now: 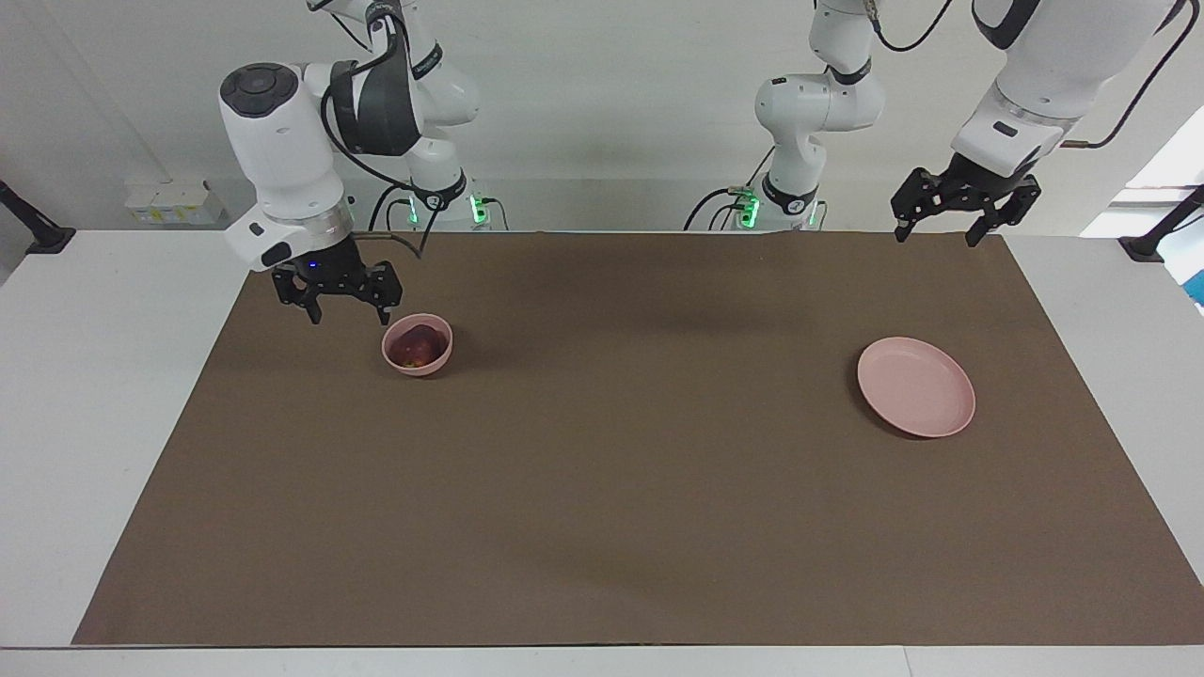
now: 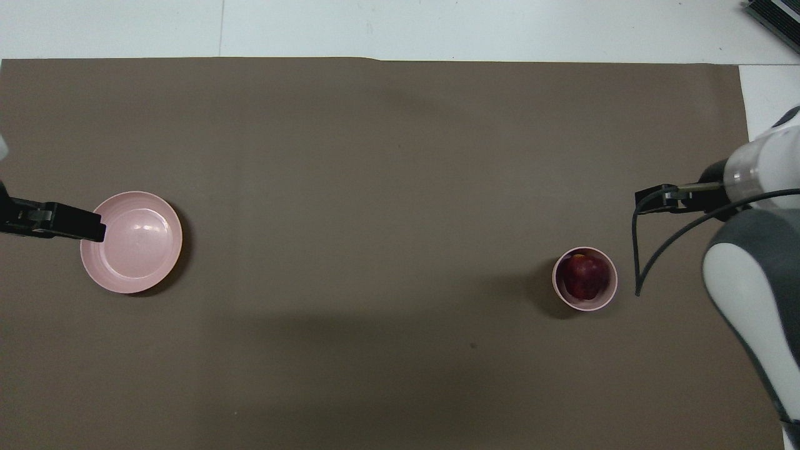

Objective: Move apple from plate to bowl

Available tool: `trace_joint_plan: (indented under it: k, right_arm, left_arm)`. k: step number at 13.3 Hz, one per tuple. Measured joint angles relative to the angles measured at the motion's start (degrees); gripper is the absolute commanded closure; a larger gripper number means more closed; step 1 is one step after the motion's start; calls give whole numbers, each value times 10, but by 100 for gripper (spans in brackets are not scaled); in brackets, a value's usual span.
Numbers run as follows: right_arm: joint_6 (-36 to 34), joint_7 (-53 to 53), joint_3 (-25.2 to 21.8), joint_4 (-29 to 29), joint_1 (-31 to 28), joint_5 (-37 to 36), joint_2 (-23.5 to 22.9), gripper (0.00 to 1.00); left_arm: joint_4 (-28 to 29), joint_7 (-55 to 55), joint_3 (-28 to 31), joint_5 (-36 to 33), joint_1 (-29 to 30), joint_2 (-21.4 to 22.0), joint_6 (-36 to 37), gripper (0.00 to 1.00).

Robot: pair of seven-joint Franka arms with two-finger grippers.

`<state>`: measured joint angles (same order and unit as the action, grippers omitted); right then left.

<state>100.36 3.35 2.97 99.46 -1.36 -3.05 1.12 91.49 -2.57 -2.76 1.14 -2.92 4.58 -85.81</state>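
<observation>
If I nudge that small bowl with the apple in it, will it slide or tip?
The bowl is narrow and deep, so a push at its rim may tip it. The round apple nearly fills it, probably shifting little. The brown mat looks matte, so expect some drag.

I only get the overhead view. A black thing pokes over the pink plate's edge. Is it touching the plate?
Observer: No. In the facing view the left gripper is raised high in the air, well clear of the plate.
Operator: Is the other one holding anything?
Observer: No. The right gripper hangs beside the bowl, its jaws open and empty; the apple lies in the bowl.
Operator: What stands where the arms begin?
Observer: Two white bases at the table's edge, with green lights glowing on them.
</observation>
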Motion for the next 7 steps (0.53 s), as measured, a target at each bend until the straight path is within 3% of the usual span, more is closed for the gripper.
trace_joint_plan:
  k: [3,7]
  right_arm:
    - [-109,10,-3,-89,-8,19,2,0]
    - [-139,15,-4,-117,-8,23,2,0]
  left_arm:
    - [-15,0,0,0,-1,2,13,0]
    - [-15,0,4,0,-1,2,19,0]
